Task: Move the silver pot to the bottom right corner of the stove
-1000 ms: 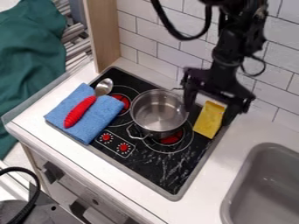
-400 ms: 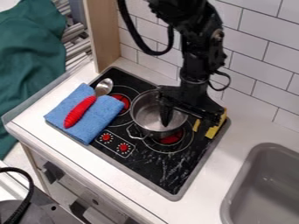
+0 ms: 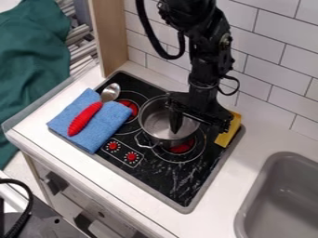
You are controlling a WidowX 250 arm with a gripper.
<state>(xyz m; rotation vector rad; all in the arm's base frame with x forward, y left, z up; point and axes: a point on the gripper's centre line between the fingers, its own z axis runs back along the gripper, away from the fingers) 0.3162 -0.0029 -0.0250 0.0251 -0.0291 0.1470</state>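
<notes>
The black gripper (image 3: 200, 123) is over the right part of the silver pot (image 3: 160, 123), its fingers spread wide. One finger (image 3: 175, 122) hangs down inside the pot, and the other is outside, to the right of the rim. The pot stands upright near the middle of the black stove (image 3: 177, 177), partly over the front right burner ring. A looped handle shows at its lower left; the gripper covers part of its right rim.
A yellow block (image 3: 228, 130) lies just right of the gripper at the stove's edge. On the left are a blue cloth (image 3: 109, 122) and a red-handled spoon (image 3: 86, 118). The grey sink (image 3: 282, 197) is at the lower right; the tiled wall stands behind.
My gripper has swung left from over the yellow block to over the pot, with one finger now inside it. The pot has not visibly moved.
</notes>
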